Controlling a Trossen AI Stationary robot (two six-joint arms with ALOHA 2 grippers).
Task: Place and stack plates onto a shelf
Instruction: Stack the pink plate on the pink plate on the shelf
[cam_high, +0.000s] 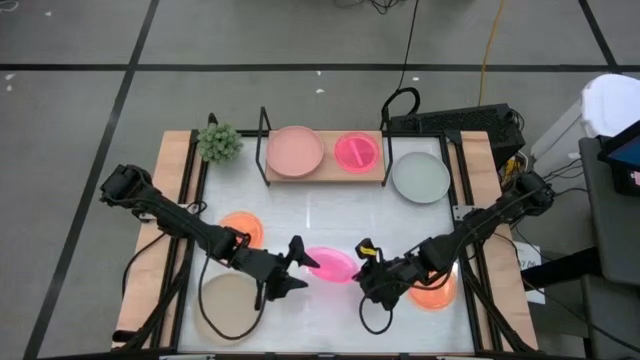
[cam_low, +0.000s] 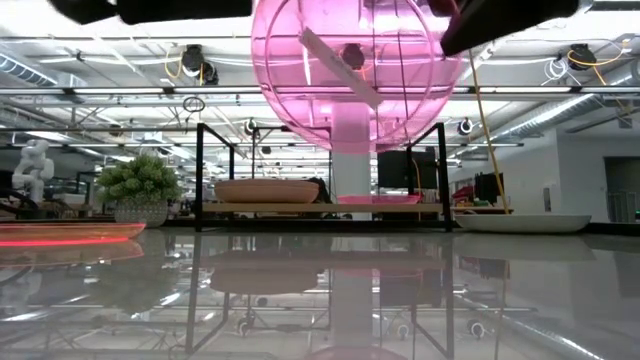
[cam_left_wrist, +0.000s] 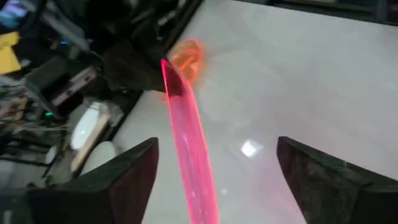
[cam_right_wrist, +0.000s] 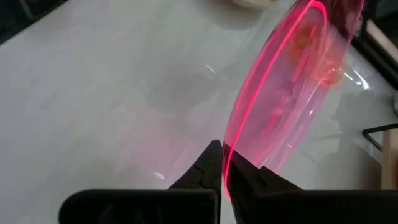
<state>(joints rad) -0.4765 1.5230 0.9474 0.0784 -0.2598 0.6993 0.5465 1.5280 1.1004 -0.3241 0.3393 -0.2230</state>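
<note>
Bright, even overhead light. Ceiling lamps (cam_low: 190, 62) mirror on glossy table (cam_low: 320, 300). Wrist views soft, motion-blurred; pink plate (cam_left_wrist: 186, 149) edge glows.

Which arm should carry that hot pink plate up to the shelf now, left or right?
Right, probably. The right gripper is shut on the hot pink plate's rim and holds it off the table, while the left gripper is open beside it. The shelf has room above its two plates.

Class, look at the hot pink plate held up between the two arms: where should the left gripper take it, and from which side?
The hot pink plate is lifted off the table, the right gripper pinching one rim. The left gripper is best closed on the free opposite rim, coming edge-on from the left: its open fingers already straddle that thin edge.
</note>
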